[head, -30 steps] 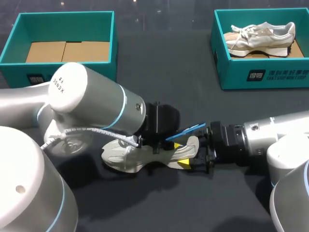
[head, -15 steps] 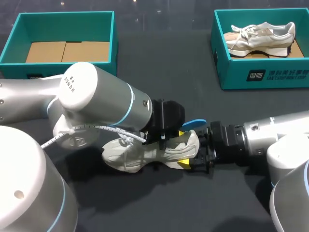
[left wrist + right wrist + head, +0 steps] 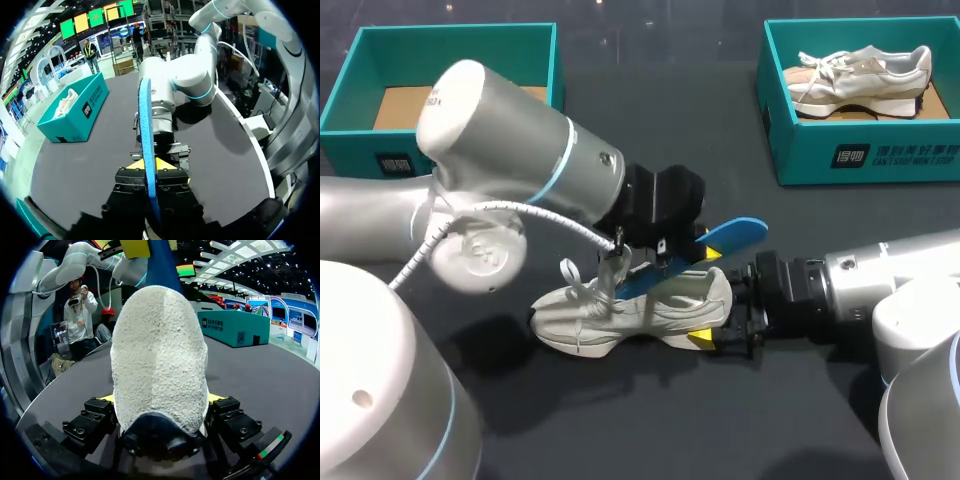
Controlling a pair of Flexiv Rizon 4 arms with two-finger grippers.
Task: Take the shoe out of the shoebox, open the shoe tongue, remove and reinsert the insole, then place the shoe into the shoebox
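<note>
Shoe [image 3: 640, 312] rests on table [image 3: 650, 420], heel twd right gripper [image 3: 715, 325], toe away from it. Right gripper is clamped on the heel, one yellow-tipped finger each side, both touching. Left gripper [image 3: 692, 252] hangs just above shoe's heel half, pinched tight on blue insole [image 3: 735, 237]. Insole is tilted: high end out past the heel, low end down by shoe's opening, can't tell if it's inside. Laces loop up off shoe twd left gripper.

Left wrist view: insole [image 3: 146, 150] seen edge-on, a thin blue strip btwn the fingers; shoe itself hidden under the gripper; right arm [image 3: 185, 75] straight ahead.

Right wrist view: shoe's heel fills it, pebbly white w/ dark patch at the gripper end; above shoe, left gripper's yellow fingertip [image 3: 135, 247] and a bit of insole.

Head view shows both teal shoeboxes, well apart from shoe: empty box [image 3: 460, 32] beyond toe side, cardboard floor bare; other box [image 3: 880, 150] beyond heel side, second shoe [image 3: 860, 75] in it.
</note>
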